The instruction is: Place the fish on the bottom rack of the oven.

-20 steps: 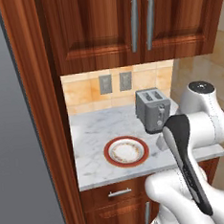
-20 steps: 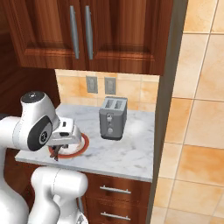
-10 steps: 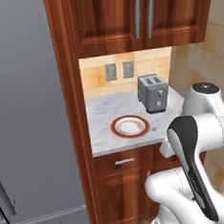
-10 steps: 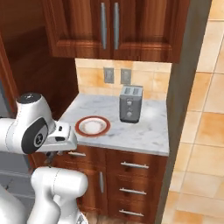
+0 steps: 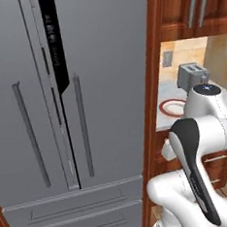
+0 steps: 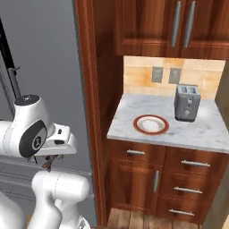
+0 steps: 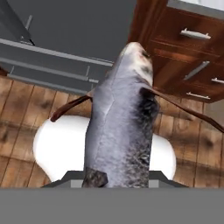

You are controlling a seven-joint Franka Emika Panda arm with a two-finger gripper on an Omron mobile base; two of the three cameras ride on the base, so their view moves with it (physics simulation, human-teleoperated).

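While clamped in the pincer [image 7: 116, 181], fish [image 7: 120, 127] lengthwise, head away toward wooden drawers [image 7: 192, 52]

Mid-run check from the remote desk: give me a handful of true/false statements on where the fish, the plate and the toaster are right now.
1. The fish is held in the gripper. True.
2. The fish lies on the red-rimmed plate. False: the plate is bare, the fish hangs from the hand over the wooden floor.
3. The toaster stands on the marble counter, apart from the plate. True.
4. The cabinet drawers under the counter are pulled open. False: they are all shut.
5. A grey fridge stands to the left of the wood column. True.
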